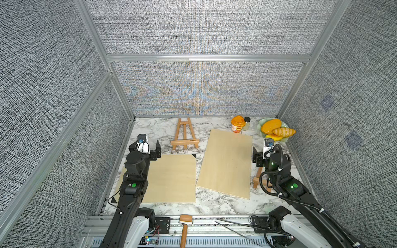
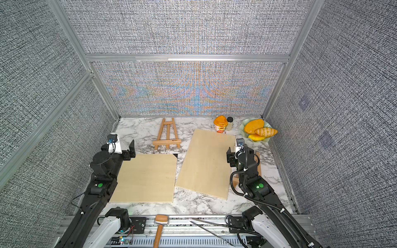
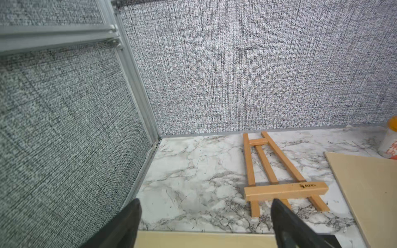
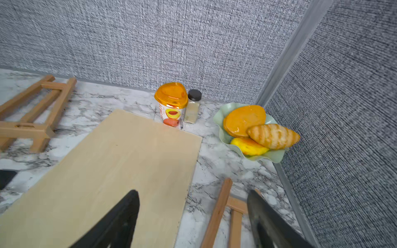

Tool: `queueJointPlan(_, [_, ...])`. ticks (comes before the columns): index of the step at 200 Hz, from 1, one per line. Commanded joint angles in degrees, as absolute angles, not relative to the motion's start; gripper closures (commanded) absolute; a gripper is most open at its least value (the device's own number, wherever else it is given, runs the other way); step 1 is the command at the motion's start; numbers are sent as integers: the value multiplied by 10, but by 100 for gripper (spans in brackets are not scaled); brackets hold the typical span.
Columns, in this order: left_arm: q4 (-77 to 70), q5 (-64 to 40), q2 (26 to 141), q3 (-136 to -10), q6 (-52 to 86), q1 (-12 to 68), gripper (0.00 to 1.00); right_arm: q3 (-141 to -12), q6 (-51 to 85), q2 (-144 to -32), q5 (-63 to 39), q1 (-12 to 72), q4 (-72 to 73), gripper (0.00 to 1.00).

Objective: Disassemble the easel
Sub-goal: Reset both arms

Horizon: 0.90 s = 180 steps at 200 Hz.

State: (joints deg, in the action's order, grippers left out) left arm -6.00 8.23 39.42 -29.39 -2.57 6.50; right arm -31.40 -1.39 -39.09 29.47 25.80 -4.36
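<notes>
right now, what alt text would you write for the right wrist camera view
The open right pincer hovers over a marble table, above the edge of a pale wooden board and a flat-lying wooden easel. Beyond stand an orange-lidded cup, a spice jar and a green dish of bread; a second easel lies near the wall.

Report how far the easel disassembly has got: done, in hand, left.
Done: the square board and the long board lie flat on the table; the far easel and the near easel lie apart from them. In hand: nothing; left gripper and right gripper stand open, empty. Left: apparently nothing visible.
</notes>
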Motion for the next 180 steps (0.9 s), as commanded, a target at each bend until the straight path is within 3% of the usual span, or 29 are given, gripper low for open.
queueJointPlan(1, [-81,136,366,-246,-28,64,1,-273,25,-367,392,255,-20,7])
queueJointPlan(21, [-113,141,348,-186,-38,64,1,-220,34,-353,425,240,19,1])
queueJointPlan(56, [-195,175,350,-129,-9,64,1,-123,13,-365,429,206,153,1])
queueJointPlan(101, [-397,208,452,-39,16,64,1,-12,28,-442,382,130,392,1])
queueJointPlan(180, [-491,211,639,-94,4,64,1,-85,11,-690,264,38,552,1])
